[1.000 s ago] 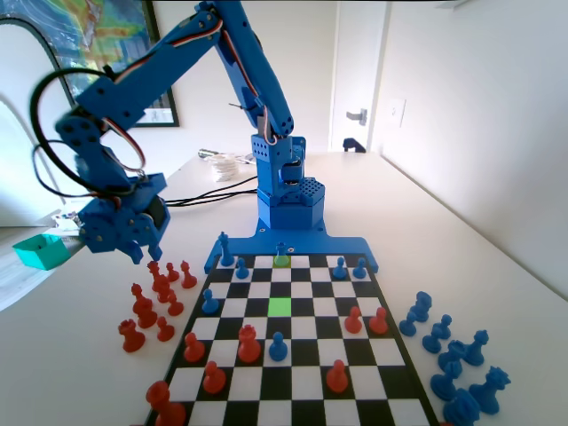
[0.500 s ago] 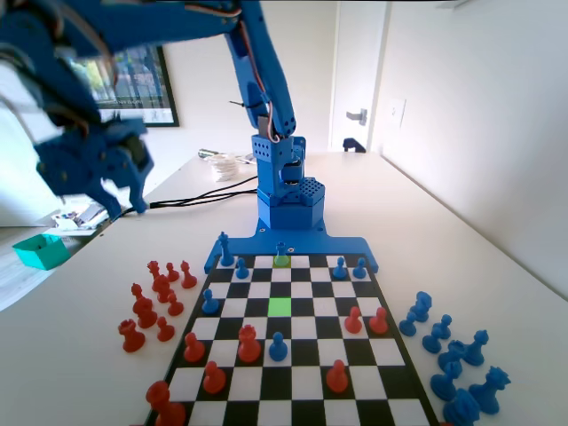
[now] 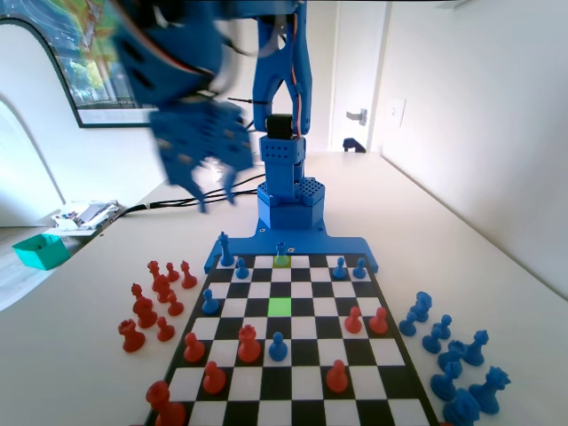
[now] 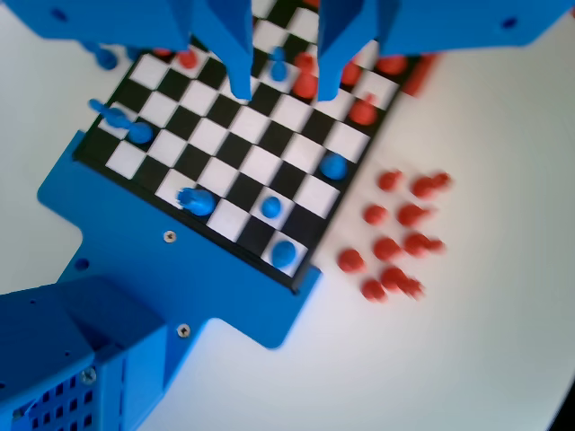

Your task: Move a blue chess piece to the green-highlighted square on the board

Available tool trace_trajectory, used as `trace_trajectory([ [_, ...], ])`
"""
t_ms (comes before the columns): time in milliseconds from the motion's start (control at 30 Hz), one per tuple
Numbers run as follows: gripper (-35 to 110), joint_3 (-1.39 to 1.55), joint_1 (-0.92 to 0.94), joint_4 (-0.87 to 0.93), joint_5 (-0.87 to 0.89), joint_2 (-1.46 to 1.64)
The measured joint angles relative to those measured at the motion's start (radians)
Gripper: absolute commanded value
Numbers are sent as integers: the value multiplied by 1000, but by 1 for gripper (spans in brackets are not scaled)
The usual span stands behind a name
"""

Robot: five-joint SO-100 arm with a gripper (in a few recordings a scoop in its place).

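A: How far along does it look?

B: Barely begun, by the look of it. The gripper (image 3: pixel 206 182) hangs high above the table, off the board's (image 3: pixel 229 388) far left corner in the fixed view, blurred and well clear of every piece. In the wrist view its two jaws are spread with only chequered squares and pieces standing on the board showing between them, so it carries nothing.

A: And the target?

B: The green-highlighted square (image 3: pixel 280 306) sits bare near the middle of the board. A duller yellow-green square (image 3: pixel 281 261) lies on the far edge row, with a small blue chess piece (image 3: pixel 281 250) standing at it, just in front of the arm's base plate (image 3: pixel 353 243). That is likely the one to be moved, though nothing has touched it yet.

A: What else is around?

B: Captured red pieces (image 3: pixel 158 297) cluster on the table off the board's left edge, spare blue pieces (image 3: pixel 453 355) off the right edge. Another blue pawn (image 3: pixel 278 345) stands nearer the near edge, in line with the green square.

A: So what remains?

B: Everything, probably: descend to the piece, pinch it, carry it to the green square, release.
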Motion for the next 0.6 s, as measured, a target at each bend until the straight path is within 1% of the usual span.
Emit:
trace_trajectory([
  [300, 14, 293, -164, -186, 40, 77],
  [600, 14, 538, -215, -374, 15, 140],
])
